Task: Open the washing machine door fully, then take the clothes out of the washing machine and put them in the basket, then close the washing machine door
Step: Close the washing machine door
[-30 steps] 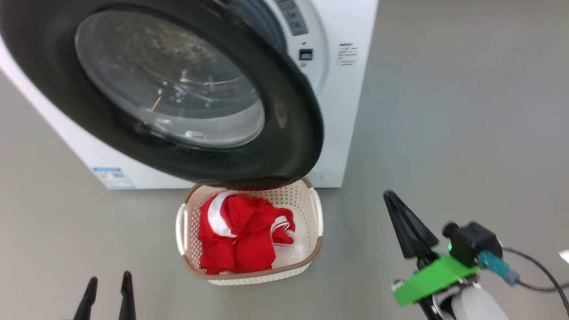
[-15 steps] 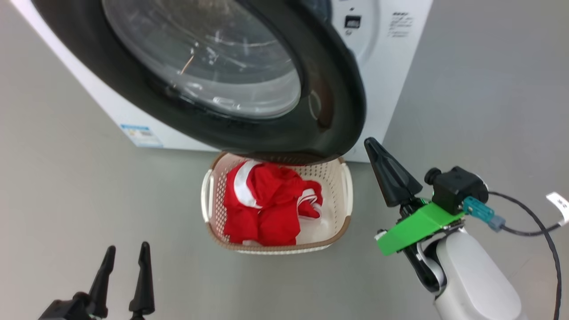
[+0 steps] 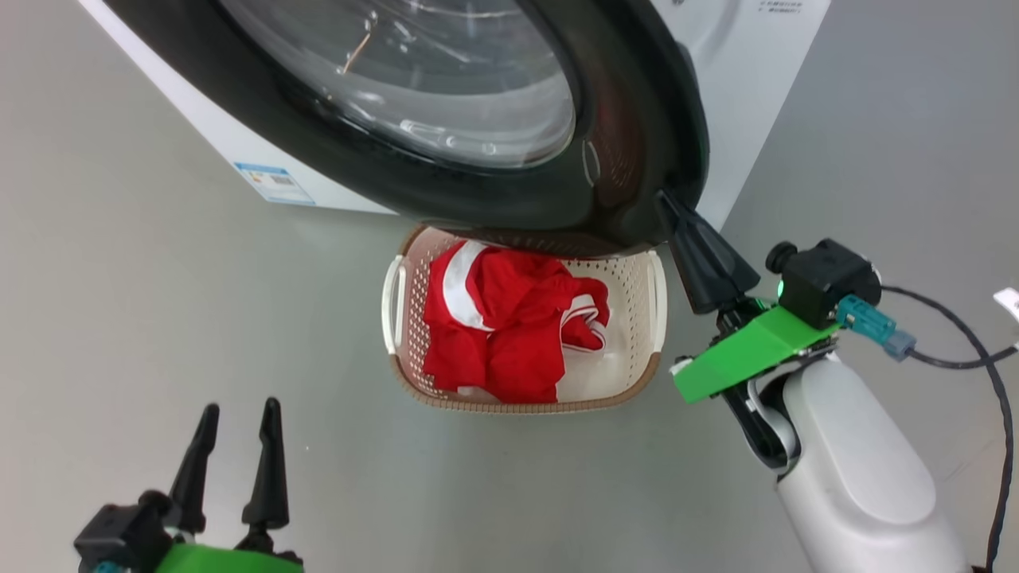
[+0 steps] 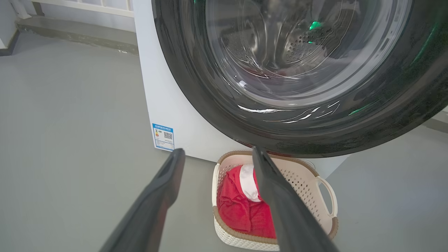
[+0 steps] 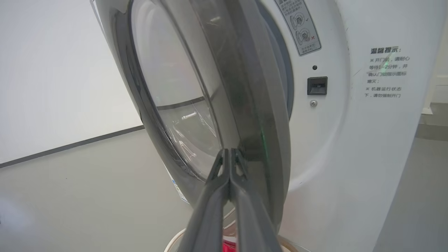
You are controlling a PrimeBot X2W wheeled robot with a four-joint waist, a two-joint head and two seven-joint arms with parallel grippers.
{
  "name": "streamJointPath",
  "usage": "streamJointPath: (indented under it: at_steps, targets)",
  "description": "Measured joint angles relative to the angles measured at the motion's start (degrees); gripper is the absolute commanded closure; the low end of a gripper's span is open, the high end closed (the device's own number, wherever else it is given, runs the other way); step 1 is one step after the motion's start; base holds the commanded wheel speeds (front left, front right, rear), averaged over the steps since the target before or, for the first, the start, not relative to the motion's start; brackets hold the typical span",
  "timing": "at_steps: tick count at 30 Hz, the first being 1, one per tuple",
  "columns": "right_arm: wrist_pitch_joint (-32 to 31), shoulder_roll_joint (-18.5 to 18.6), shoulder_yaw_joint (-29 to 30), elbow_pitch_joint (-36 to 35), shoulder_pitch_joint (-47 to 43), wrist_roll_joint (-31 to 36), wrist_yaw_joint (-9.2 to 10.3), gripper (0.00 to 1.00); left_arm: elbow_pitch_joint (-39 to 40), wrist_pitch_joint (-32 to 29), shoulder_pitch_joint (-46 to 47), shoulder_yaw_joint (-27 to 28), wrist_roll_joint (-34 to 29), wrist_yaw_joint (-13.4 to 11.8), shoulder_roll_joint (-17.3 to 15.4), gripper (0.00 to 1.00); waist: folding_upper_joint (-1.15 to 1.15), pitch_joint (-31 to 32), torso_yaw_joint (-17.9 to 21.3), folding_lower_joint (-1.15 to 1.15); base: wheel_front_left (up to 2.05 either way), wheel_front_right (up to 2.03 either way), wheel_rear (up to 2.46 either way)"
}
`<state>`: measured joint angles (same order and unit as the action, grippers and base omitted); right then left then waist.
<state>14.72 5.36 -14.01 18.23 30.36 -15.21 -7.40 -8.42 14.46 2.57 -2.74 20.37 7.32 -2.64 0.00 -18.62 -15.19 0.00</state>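
Observation:
The washing machine door (image 3: 629,135), black-rimmed with a bulging glass window, stands partly open before the white washing machine (image 3: 756,72) and overhangs the far end of the basket (image 3: 655,318). The red clothes (image 3: 501,334) with white trim lie inside the basket. My right gripper (image 3: 663,197) is shut, with its tip against the lower right edge of the door rim; in the right wrist view the right gripper (image 5: 229,151) rests on the door (image 5: 245,87) near its edge. At the lower left my left gripper (image 3: 239,412) is open and holds nothing. The left wrist view has the left gripper (image 4: 217,151) facing the door (image 4: 196,87), basket (image 4: 327,196) and clothes (image 4: 238,210).
Grey floor surrounds the machine and basket. A blue label sticker (image 3: 275,183) sits low on the machine's front. A black cable (image 3: 955,358) trails from my right wrist at the right. The door latch slot (image 5: 317,85) shows on the machine's front.
The head camera has shifted, so the whole scene sits differently. My right gripper has moved from beside the basket to the door's lower right rim. Both grippers kept their states.

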Motion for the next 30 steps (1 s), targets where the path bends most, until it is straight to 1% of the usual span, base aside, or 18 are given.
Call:
streamJointPath:
  at_steps: [4,11,12,20,21,30]
  targets:
    - [0.0,-0.42,0.69,-0.03,1.56,0.41,-0.01,1.0,0.58,0.0,1.58,-0.73,0.08,0.0,0.02,0.0,0.0,-1.54,-0.26,0.0,0.0,0.0,0.0]
    - [0.0,-0.62,3.65,-0.07,5.59,1.03,-0.01,1.0,1.47,0.01,3.85,-1.57,0.59,0.0,0.03,0.0,0.0,-4.48,-0.74,0.0,0.0,0.0,0.0]
    - [0.01,-0.55,4.77,-0.01,7.09,1.14,-0.01,1.0,1.7,0.01,4.45,-2.02,0.81,0.0,0.04,0.0,0.0,-5.44,-0.99,0.0,0.0,0.0,0.0]
    - [0.01,0.13,7.31,0.76,11.55,1.91,-0.01,1.0,2.46,0.02,6.42,-3.67,1.22,0.0,0.26,0.0,0.0,-8.27,-2.51,0.0,0.0,0.0,0.0]
    - [0.01,0.4,9.24,1.12,15.72,2.67,-0.01,1.0,3.08,0.08,7.74,-4.77,2.05,0.0,0.49,0.0,0.0,-10.63,-3.7,0.0,0.0,0.0,0.0]
    - [0.01,0.32,10.61,1.74,19.42,4.09,-0.36,1.0,3.19,0.08,9.21,-5.03,2.45,0.0,0.53,0.0,0.0,-12.81,-4.89,0.0,0.0,0.0,0.0]
